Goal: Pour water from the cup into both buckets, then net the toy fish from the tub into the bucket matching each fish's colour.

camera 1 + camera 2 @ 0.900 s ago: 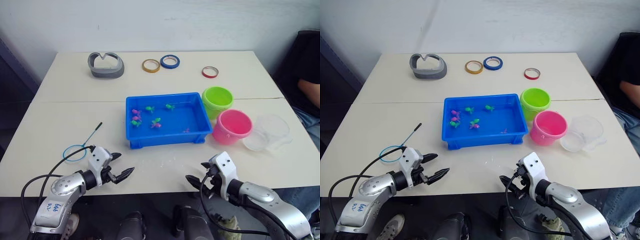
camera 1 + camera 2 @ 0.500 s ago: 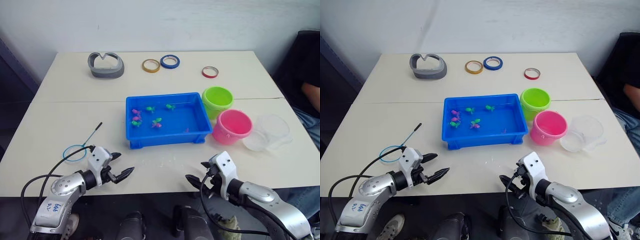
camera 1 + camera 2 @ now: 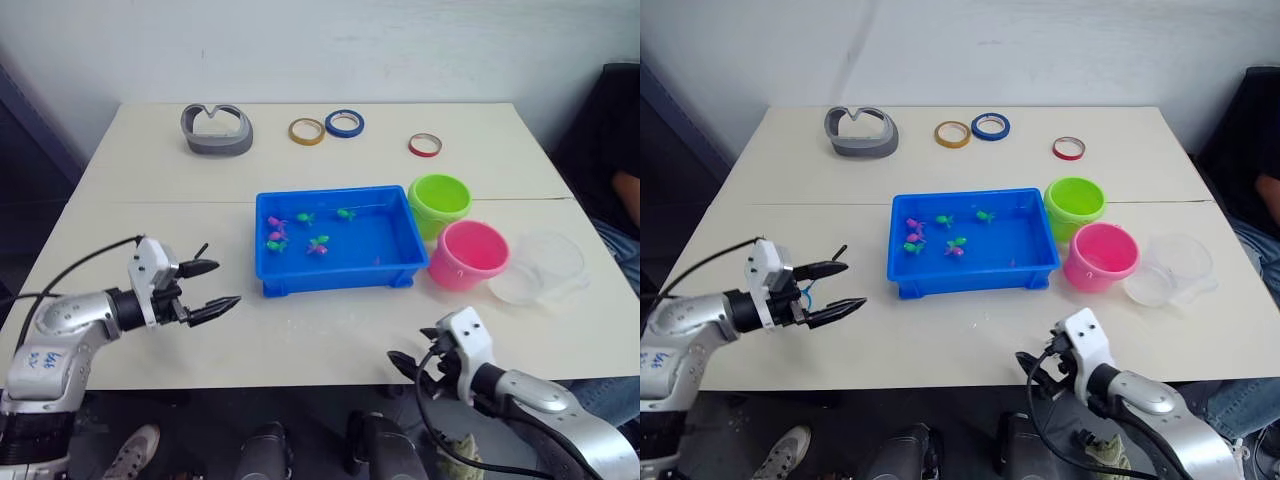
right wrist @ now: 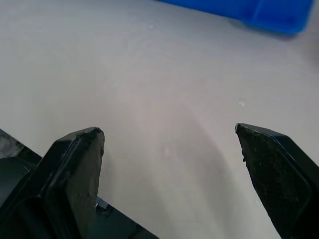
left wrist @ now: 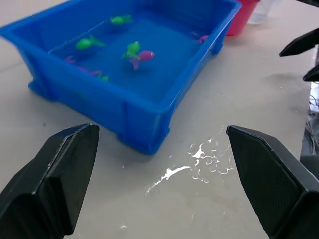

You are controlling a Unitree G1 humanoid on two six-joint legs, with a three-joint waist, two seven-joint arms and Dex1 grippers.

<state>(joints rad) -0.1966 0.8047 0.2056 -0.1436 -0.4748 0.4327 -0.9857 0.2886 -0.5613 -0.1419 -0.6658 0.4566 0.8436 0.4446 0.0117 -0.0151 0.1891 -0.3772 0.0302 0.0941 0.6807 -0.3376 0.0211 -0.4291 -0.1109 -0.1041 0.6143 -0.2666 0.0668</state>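
I've got both claws apart & empty, L claw [image 3: 205, 289] over the desk's left-front part, R claw [image 3: 415, 352] at the front edge; fish [image 3: 319, 243] all in the tub [image 3: 335, 278] mid-desk, cup [image 3: 540, 266] by the right edge, so netting's not begun, pour status unclear.

My table [image 3: 150, 200] is cream, two tops joined along a seam, against a plain white wall [image 3: 300, 50]; dark floor below.
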